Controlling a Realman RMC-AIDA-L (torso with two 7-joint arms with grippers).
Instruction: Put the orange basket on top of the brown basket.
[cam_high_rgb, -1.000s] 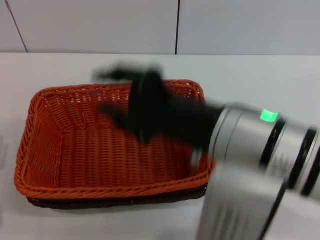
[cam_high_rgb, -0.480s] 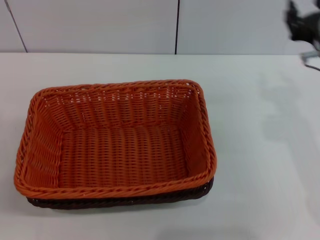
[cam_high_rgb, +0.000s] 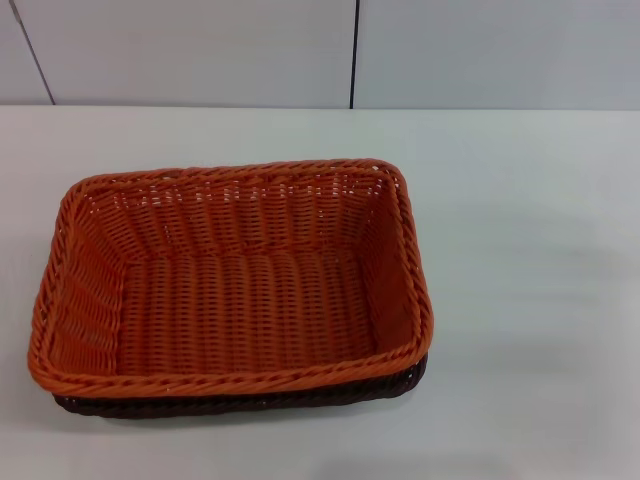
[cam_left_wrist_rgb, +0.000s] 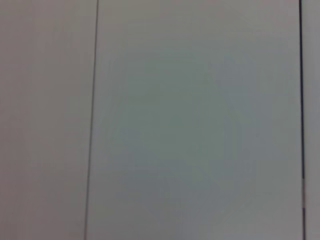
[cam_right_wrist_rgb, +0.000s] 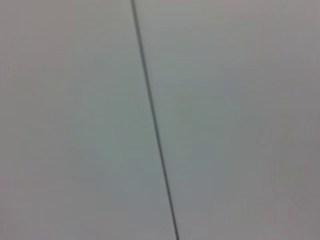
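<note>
The orange basket (cam_high_rgb: 235, 285) rests nested on the brown basket (cam_high_rgb: 300, 398) on the white table, left of centre in the head view. Only a dark strip of the brown basket shows under the orange rim along the near side and near right corner. The orange basket holds nothing. Neither gripper appears in the head view. Both wrist views show only pale wall panels with a dark seam.
The white table (cam_high_rgb: 520, 260) stretches to the right of the baskets and behind them. A light panelled wall with a dark vertical seam (cam_high_rgb: 354, 55) stands at the table's far edge.
The right arm, which reached over the orange basket a second ago, pulled away to the right and has left the head view. The baskets have not moved.
</note>
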